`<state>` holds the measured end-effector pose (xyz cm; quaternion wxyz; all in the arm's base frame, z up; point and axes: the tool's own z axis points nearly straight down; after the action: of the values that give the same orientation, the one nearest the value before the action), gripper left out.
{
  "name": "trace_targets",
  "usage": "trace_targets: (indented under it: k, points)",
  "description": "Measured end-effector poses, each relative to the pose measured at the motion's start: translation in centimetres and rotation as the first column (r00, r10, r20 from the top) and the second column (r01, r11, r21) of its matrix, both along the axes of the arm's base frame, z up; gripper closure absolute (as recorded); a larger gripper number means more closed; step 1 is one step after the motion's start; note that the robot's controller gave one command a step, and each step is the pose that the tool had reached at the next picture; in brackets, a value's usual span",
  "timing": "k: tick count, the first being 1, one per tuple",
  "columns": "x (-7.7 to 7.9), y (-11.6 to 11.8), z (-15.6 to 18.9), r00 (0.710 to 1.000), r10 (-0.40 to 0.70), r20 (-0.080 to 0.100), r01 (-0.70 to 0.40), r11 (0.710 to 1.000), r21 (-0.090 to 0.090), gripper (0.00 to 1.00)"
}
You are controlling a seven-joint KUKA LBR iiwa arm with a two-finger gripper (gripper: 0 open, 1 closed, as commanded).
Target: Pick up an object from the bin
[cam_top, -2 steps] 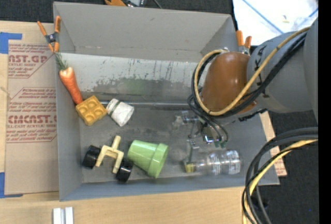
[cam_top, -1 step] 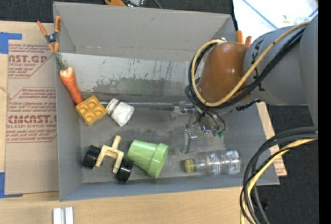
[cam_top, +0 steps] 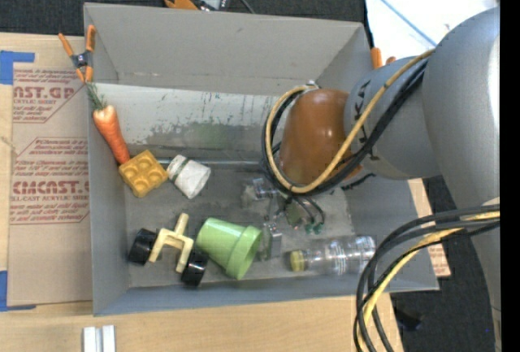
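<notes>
My gripper (cam_top: 273, 222) hangs low in the bin's front middle, below the arm's wrist. Just to its left lies a green plastic cup (cam_top: 227, 245) on its side, its rim close to the gripper. A clear plastic bottle (cam_top: 333, 255) with a yellowish cap lies right of and slightly in front of the gripper, along the front wall. I see nothing held in the gripper.
A beige axle toy with black wheels (cam_top: 168, 249) lies in the front left corner. A white lump (cam_top: 190, 177) and a yellow studded block (cam_top: 145, 173) sit farther left. An orange carrot (cam_top: 110, 132) leans along the left wall.
</notes>
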<state>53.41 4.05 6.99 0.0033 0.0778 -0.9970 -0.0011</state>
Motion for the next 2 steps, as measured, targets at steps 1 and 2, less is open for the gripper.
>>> trace_targets:
  k: [1,2]
  points:
    - [0.0,-0.8,0.0,0.963,-0.27,0.019,0.27,0.963,0.001,0.0]
    - [-1.0,4.3,2.0,0.92,-0.391,0.004,0.391,0.92,0.001,0.0]
